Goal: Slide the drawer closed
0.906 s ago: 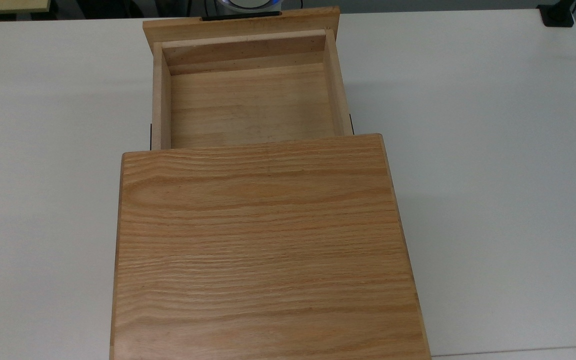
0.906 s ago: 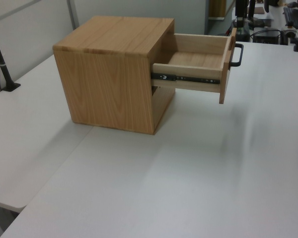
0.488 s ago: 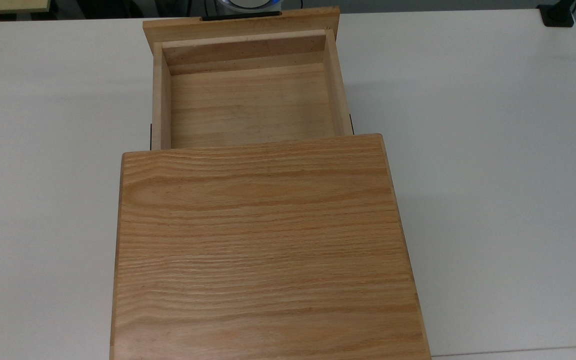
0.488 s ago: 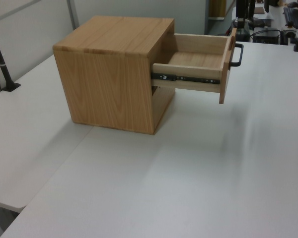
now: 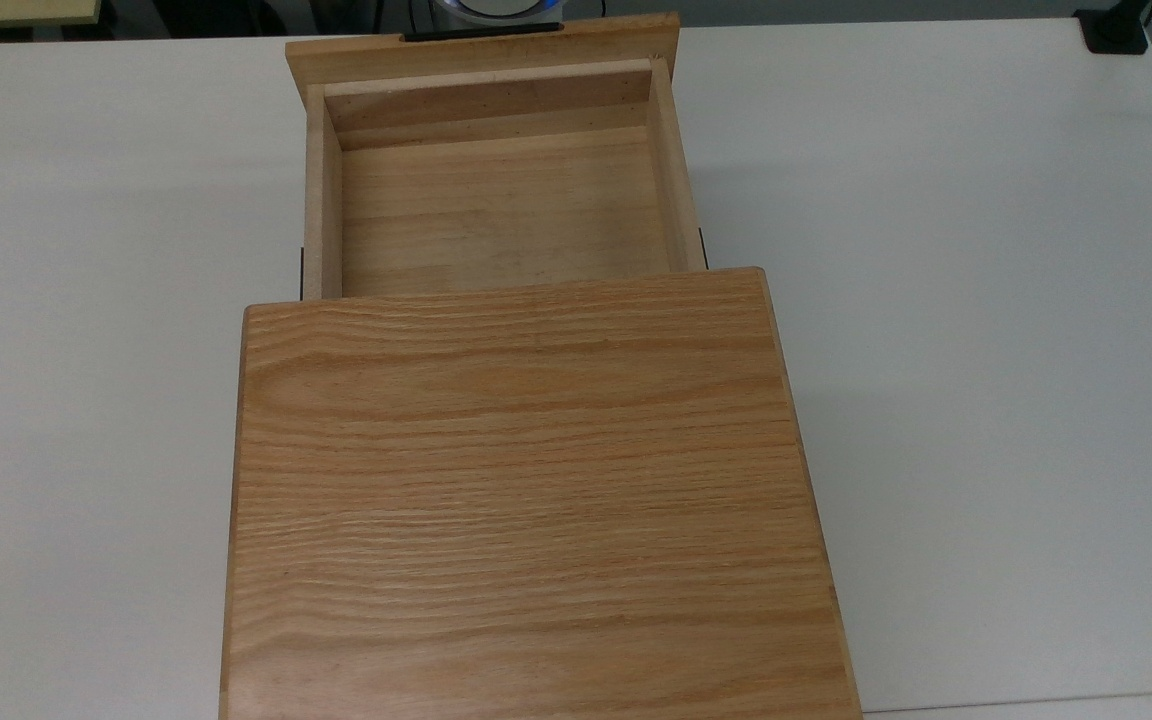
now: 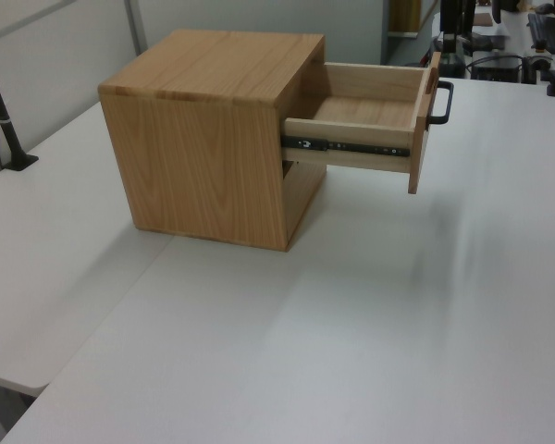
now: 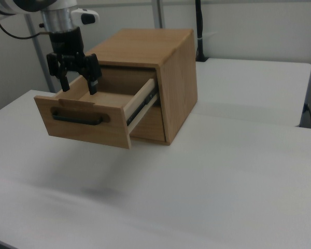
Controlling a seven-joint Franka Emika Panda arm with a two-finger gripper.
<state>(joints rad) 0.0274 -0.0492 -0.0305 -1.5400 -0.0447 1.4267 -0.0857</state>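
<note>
- Nothing had moved since the earlier frames: the drawer (image 5: 501,205) remained pulled out just as far, and the cabinet (image 5: 526,490) sat where it was.
- One cabinet stood on one white table (image 5: 986,330), with one drawer jutting from its upper part, empty inside.
- One black handle (image 7: 76,118) ran across the drawer's front panel (image 7: 83,123); one black slide rail (image 6: 350,145) showed along the drawer's side in the left view.
- One gripper (image 7: 79,88) hung high in front of the open drawer, beyond the front panel, in the right view, its two fingers (image 7: 93,82) spread apart and pointing down, pinching nothing.
- The front panel stuck out wider than the drawer box on both sides.
- Bare table lay open all round the cabinet, widest at the top view's right.
- One black clamp (image 5: 1114,30) sat at the table's far corner, top view's right.
</note>
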